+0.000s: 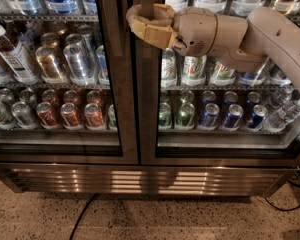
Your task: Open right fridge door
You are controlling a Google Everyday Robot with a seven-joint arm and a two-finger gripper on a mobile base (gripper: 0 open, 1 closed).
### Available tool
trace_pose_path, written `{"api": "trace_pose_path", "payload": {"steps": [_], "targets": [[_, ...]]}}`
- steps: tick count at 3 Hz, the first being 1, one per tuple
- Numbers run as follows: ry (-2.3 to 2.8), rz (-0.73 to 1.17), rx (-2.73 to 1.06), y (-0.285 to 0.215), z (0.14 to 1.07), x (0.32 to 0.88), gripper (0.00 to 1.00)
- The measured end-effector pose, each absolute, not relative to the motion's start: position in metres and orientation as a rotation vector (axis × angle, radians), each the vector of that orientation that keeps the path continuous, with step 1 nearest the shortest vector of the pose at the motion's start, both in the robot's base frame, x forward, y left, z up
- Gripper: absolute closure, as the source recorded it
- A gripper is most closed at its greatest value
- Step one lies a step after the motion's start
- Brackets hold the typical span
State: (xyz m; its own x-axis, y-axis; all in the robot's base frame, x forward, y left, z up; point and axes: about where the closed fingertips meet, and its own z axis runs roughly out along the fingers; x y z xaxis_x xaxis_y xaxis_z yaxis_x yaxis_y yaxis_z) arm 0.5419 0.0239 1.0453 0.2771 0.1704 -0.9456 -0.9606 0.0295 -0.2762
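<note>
Arm extends level from right, hand high at centre

Likely shop or staff pantry: commercial glass-door drinks fridge, shelves packed with rowed cans and bottles, speckled terrazzo floor, trailing power cable. Gripper clasped round right fridge door handle, upper centre.

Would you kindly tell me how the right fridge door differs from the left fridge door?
The right fridge door shows green-and-white cans and blue cans; the left fridge door shows red and copper cans and a white-capped bottle. The gripper is at the right door's handle, high up; nothing touches the left door. Both are glass-paned, dark-framed, apparently closed.
</note>
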Motion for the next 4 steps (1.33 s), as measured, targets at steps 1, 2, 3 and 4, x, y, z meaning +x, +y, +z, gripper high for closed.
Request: {"api": "trace_pose_path", "payload": {"steps": [1,2,3,4], "targets": [[0.881,1.074,-1.196,0.0244,1.0444,0.5424,1.0],[0.882,1.074,-1.194,0.0243,1.0436,0.5427,1.0],[0.882,1.073,-1.192,0.0241,1.043,0.5431,1.0],[0.883,1.073,-1.19,0.0239,1.0426,0.5434,1.0]]}}
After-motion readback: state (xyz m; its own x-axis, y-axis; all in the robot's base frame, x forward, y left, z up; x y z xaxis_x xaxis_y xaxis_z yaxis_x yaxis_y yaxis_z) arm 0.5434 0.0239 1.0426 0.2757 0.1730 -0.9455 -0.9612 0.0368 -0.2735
